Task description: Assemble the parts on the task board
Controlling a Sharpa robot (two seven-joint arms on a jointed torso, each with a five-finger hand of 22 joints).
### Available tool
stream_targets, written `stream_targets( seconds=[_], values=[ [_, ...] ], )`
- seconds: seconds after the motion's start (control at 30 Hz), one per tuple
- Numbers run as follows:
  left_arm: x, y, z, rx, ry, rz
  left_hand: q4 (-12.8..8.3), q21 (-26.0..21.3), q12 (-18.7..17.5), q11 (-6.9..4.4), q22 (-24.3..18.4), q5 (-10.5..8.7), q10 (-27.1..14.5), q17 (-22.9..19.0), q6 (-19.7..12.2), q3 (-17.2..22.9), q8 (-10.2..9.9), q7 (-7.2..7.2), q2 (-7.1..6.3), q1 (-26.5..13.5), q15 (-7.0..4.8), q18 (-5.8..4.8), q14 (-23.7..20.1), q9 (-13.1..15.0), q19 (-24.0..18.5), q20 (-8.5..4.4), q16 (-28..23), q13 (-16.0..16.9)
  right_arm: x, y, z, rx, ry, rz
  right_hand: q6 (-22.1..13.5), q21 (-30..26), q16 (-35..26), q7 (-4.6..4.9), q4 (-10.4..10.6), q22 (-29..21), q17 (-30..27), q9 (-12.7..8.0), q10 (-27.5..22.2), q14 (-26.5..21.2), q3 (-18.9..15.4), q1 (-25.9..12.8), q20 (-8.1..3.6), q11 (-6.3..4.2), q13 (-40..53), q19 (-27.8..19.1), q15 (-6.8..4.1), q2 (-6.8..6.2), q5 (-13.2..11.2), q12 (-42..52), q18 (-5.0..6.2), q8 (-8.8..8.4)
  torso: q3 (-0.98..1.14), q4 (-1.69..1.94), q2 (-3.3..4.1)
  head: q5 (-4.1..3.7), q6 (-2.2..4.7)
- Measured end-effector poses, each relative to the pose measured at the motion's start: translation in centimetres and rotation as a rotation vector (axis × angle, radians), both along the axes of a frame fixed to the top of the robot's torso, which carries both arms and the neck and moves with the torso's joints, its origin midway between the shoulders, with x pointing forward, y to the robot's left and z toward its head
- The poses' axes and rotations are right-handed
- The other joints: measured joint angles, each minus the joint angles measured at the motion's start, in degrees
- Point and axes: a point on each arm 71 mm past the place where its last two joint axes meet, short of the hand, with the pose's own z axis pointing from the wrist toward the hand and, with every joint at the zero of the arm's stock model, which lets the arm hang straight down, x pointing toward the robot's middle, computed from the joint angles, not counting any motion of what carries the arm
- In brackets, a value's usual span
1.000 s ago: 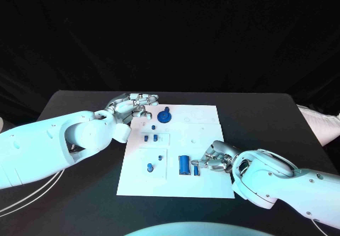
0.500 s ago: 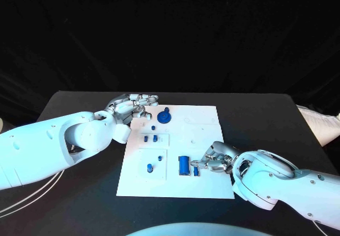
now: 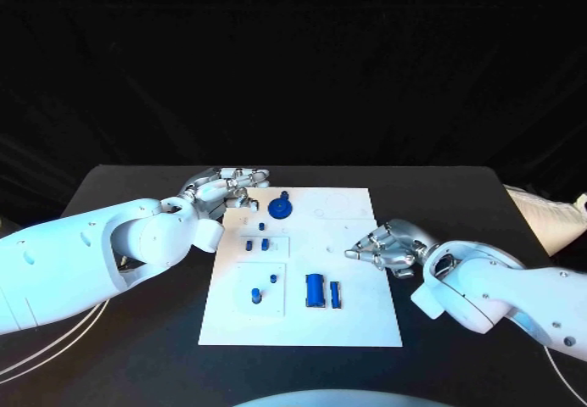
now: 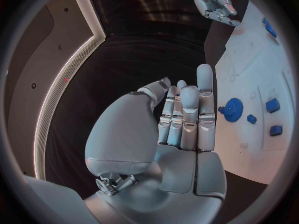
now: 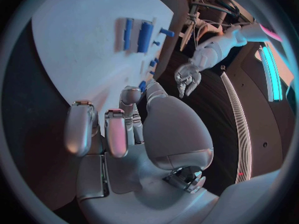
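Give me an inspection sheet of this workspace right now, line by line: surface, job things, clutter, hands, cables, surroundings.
Surface: black table, bearing the white task board.
Job's things: blue round wheel-shaped part near the board's far edge; small blue pieces mid-board; long blue bar parts nearer the robot.
Clutter: nothing seen.
Hands: left hand beside the board's far left corner, empty; right hand at the board's right edge, fingers curled, nothing visibly held.
Cables: white cables under the left arm.
Surroundings: black backdrop.

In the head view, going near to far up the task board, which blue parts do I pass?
On the task board: the long blue bar with a thinner bar beside it, roughly level with a small peg → a smaller piece → a pair of small blocks → the round blue wheel.
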Motion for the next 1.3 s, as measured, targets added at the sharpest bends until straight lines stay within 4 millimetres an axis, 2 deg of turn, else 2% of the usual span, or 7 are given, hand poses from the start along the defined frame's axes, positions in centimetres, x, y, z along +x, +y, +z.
stream_targets(
  seconds=[0.1,0.27,0.4,0.6,0.8,1.07,1.3],
  values=[
    [0.1,0.3,-0.6,-0.003,0.009,0.017,0.32,-0.90,0.27,0.01,-0.47,0.00,-0.27,-3.84,0.00,-0.67,0.01,0.00,-0.34,-0.34,0.05,-0.01,-2.76,0.00,-1.02,0.37,-2.22,-0.05,1.5,-1.1,0.7,0.131,-0.027,-0.051,-1.13,-4.40,-4.47,0.62,-1.43,-5.42,-0.48,-0.67,-3.12,0.11,-0.27,2.10,0.30,0.44,-4.67,-2.60,0.29,0.68,0.00,-7.70,1.21,0.00,0.06,-0.14,-0.46,-0.09,0.08],
    [0.4,1.0,-1.4,-0.011,0.016,0.057,0.65,-5.01,0.88,0.61,-2.94,0.00,-1.03,-8.72,-0.47,-2.24,0.23,0.06,-0.54,-0.84,0.50,-0.01,-8.49,0.00,-5.80,1.01,-8.21,-0.34,3.8,-2.4,1.2,0.304,-0.068,-0.134,-2.91,-27.94,-34.67,1.70,-3.75,-30.75,-26.42,-1.98,-10.30,-8.54,1.32,7.27,1.49,2.00,-15.75,-15.08,1.99,2.65,-0.84,-20.79,6.12,0.00,0.15,-0.37,-1.25,-0.21,0.19],
    [0.9,1.6,-2.0,-0.016,0.018,0.103,0.70,-11.55,-0.06,1.14,-7.49,0.00,-2.38,-14.93,-1.30,-2.29,0.23,0.47,-0.06,-0.36,1.90,-0.01,-13.56,-0.10,-12.54,2.32,-20.55,-0.98,5.5,-2.9,0.9,0.403,-0.094,-0.184,-3.16,-42.87,-55.24,2.56,-4.08,-41.72,-39.90,-4.02,-12.32,-14.37,4.52,10.87,3.83,4.19,-31.74,-19.55,4.17,2.73,-2.39,-32.69,6.13,-0.44,0.10,-0.63,-2.01,-0.11,0.44],
    [1.9,2.2,-2.7,-0.020,0.014,0.169,1.24,-20.63,-3.83,2.17,-15.17,0.00,-2.76,-22.40,-1.87,-1.37,-1.11,0.81,-0.13,-0.02,4.95,-0.01,-15.54,-0.10,-20.39,5.25,-37.94,-1.15,7.8,-2.5,0.2,0.491,-0.136,-0.218,-3.57,-56.77,-71.13,3.77,-4.74,-51.78,-52.10,-6.85,-12.61,-19.54,8.41,12.66,7.29,5.74,-45.37,-23.15,7.47,1.60,-3.34,-33.69,6.13,-0.44,-0.10,-1.14,-3.31,-0.19,1.35],
    [3.0,2.6,-3.5,-0.021,0.009,0.236,1.26,-26.40,-8.06,3.41,-22.13,0.00,-3.60,-27.11,-2.36,-1.24,-2.58,0.73,-0.27,0.65,6.92,0.00,-16.64,-0.09,-25.60,8.80,-48.75,-1.15,9.9,-2.5,-0.6,0.526,-0.188,-0.245,-3.56,-63.46,-77.34,3.95,-5.71,-57.65,-60.15,-9.47,-12.12,-17.91,11.37,11.91,8.60,6.23,-54.30,-20.30,8.69,0.88,-3.35,-33.69,6.12,-0.44,-0.17,-1.42,-4.37,-0.28,2.90],
    [4.1,2.6,-4.4,-0.019,-0.003,0.295,1.08,-26.40,-9.63,3.61,-25.29,0.00,-3.40,-28.66,-2.40,-1.43,-2.79,0.78,0.17,1.09,7.40,0.00,-15.53,-0.11,-25.85,8.99,-52.61,-1.17,11.7,-2.3,-1.3,0.543,-0.226,-0.257,-3.36,-65.47,-78.25,4.15,-7.00,-60.31,-64.17,-11.11,-11.62,-13.59,13.41,10.60,7.45,6.09,-57.89,-15.99,7.84,0.73,-3.35,-33.69,6.13,-0.44,-0.14,-1.19,-5.35,-0.65,4.54],
    [3.7,2.4,-4.6,-0.016,0.006,0.293,-1.15,-28.64,-12.13,1.85,-30.08,-1.52,-16.38,-31.29,-14.86,-6.17,-5.29,-1.13,1.95,-15.25,5.69,-0.95,-27.06,-2.39,-35.68,5.81,-55.50,-3.30,11.3,-2.0,-1.2,0.548,-0.220,-0.256,-15.52,-67.52,-80.69,2.21,-9.77,-62.15,-66.48,-14.28,-25.35,-28.09,11.11,-7.11,5.45,4.72,-60.01,-29.46,5.39,1.98,-5.38,-35.84,4.75,-2.48,-0.08,-1.19,-5.56,-0.50,5.00]
  ],
)
